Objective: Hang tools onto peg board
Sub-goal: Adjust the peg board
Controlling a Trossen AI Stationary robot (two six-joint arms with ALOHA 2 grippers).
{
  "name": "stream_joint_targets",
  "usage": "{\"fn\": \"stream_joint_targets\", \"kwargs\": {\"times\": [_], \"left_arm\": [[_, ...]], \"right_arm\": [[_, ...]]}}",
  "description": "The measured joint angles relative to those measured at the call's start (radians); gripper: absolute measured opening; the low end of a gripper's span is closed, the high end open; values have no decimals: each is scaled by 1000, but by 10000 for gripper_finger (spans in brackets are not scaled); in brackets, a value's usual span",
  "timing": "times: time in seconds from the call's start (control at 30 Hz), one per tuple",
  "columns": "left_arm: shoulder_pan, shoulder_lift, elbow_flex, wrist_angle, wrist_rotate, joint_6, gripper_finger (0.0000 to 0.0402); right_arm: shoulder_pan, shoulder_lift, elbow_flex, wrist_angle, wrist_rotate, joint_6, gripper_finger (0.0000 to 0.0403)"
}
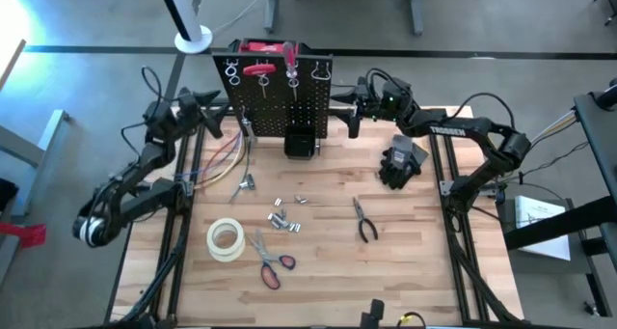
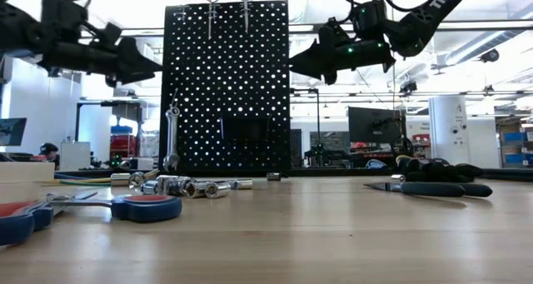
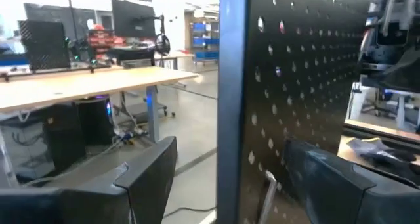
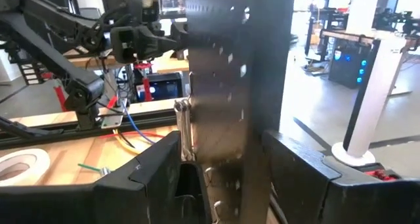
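Black perforated steel: peg board (image 1: 278, 95), upright at the table's far edge, silver ring hooks along its top. Already hung: a red-handled tool (image 1: 258, 70), a second red tool (image 1: 290, 61) beside it, and a silver wrench (image 2: 171, 137) low on the board's left side.

Left gripper (image 1: 214, 111): raised just beside the board's left edge, jaws open either side of that edge, nothing held.

Right gripper (image 1: 339, 102): raised just beside the board's right edge, jaws straddling the edge with a gap visible; apparently not clamped.

Step in hand, as judged: steadying the board from both sides. Close evenly on the two edges so the panel stays upright; keep the fingers clear of the hooks and the hung tools.

Still on the wooden table (image 1: 434, 271): red-handled scissors (image 1: 269, 264), black-handled pliers (image 1: 363, 218), silver sockets (image 1: 282, 216), a small silver tool (image 1: 243, 183).

Containers: small black bin (image 1: 300, 143) on the board's lower front; contents cannot be told. Red toolbox (image 1: 267, 47) behind the board; interior hidden.

Non-task items: white tape roll (image 1: 227, 239), black glove (image 1: 402, 162).
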State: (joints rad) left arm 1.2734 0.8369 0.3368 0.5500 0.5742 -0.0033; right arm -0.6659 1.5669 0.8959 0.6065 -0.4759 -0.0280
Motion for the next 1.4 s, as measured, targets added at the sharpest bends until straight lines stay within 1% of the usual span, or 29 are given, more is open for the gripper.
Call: {"fn": "stream_joint_targets", "kwargs": {"times": [0.13,0.33,0.43,0.57,0.73,0.83,0.9,1.03,1.13,1.23,1.4], "left_arm": [[0,110,81,-7,26,13,272],[-1,268,210,-24,243,10,269],[-1,336,252,-27,296,-7,253],[-3,393,278,-22,341,-18,205],[-3,422,286,-15,407,-4,118],[-6,425,285,-10,470,4,71],[-10,421,280,-8,504,13,55],[-14,418,268,-3,530,18,53],[-17,416,254,0,535,17,53],[-30,415,237,10,526,19,53],[-97,414,205,20,486,23,53]], "right_arm": [[-11,0,0,1,3,0,206],[-26,0,1,3,3,4,206],[-27,6,17,3,3,15,206],[-26,26,46,2,-10,29,206],[-26,102,124,-37,-20,55,201],[-32,150,178,-79,-6,60,175],[-32,171,205,-109,-2,63,144],[-34,175,234,-174,-71,31,77],[-36,159,223,-185,-104,27,75],[-40,138,208,-211,-106,25,75],[-43,99,189,-300,-116,-2,75]]}}
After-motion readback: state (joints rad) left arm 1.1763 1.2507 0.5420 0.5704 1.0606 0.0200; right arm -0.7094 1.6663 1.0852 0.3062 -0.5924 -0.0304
